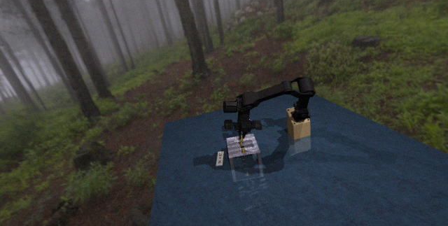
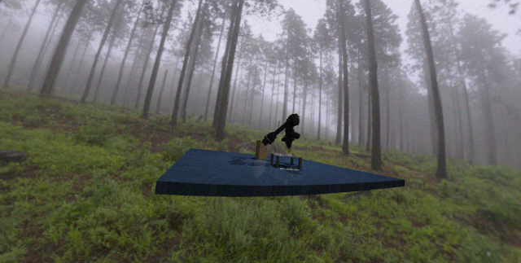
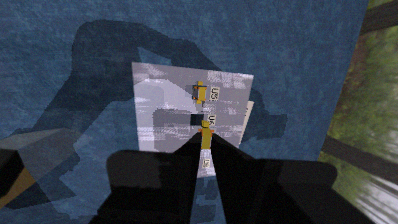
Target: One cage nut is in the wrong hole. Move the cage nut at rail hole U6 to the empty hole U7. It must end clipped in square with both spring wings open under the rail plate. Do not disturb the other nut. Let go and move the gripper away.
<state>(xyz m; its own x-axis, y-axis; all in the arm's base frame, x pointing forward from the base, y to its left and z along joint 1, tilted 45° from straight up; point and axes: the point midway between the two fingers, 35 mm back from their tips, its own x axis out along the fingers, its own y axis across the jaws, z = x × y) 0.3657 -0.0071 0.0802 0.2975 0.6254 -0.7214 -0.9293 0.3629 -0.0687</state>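
Foggy pine forest (image 1: 189, 19) (image 2: 232, 51), grassy slope (image 1: 402, 19) (image 2: 102, 222), blue tabletop (image 1: 332, 184) (image 2: 228, 175) (image 3: 300, 30), w/ prob. overcast light
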